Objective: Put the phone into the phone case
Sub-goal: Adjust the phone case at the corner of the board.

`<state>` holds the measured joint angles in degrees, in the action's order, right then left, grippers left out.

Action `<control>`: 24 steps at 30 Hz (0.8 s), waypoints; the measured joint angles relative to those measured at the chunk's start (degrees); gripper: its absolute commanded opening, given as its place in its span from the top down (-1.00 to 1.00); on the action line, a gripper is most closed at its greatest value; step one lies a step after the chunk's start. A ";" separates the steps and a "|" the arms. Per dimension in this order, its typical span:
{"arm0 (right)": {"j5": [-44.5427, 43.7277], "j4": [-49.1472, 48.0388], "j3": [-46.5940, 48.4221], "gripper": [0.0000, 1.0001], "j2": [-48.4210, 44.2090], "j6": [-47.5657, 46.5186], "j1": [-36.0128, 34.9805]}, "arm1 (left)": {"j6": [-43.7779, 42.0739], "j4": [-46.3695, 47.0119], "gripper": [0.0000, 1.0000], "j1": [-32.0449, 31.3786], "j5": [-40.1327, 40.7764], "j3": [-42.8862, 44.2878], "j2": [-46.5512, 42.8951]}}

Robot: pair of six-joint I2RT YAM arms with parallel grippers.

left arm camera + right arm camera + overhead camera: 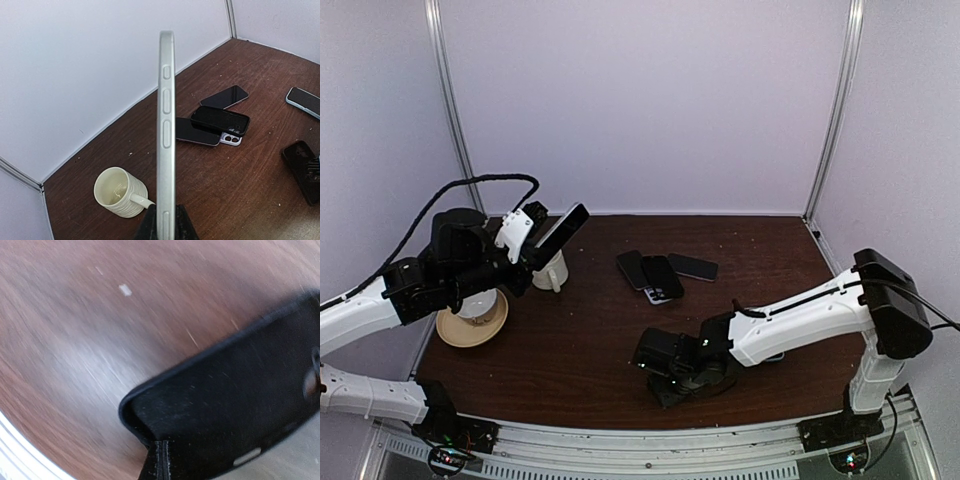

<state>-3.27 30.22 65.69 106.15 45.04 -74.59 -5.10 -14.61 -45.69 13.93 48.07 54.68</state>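
At the left of the worktop (580,340), the left fingers (148,227) are clamped on the lower end of the phone (166,125). It is held edge-on and raised above the mug (120,192). At the near edge, the right fingers (153,467) are pressed together on the rim of the black phone case (235,410), which is tilted low over the surface; whether it touches cannot be told. Phone and case are well apart.

Assessment: both items are secured. Bringing them together, aligning them and pressing the phone in remain outstanding. Other handsets (658,272) lie mid-worktop.
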 measured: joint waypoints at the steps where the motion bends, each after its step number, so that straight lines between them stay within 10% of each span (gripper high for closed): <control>1: 0.02 1.09 -0.83 1.00 -0.98 0.24 -0.02 | 0.00 0.00 1.00 0.00 -0.02 0.00 0.00; 17: -0.90 13.92 -3.32 0.99 -7.02 -4.31 -0.31 | 0.28 0.00 1.00 0.39 -0.70 0.00 0.13; 24: -3.87 10.05 -1.49 0.56 -19.67 -9.33 -0.46 | 0.61 0.02 1.00 0.44 -3.34 0.04 0.09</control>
<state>-7.14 40.27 64.20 86.48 35.70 -75.05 -4.49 -14.59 -45.25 10.59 48.12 54.76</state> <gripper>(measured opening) 0.104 0.086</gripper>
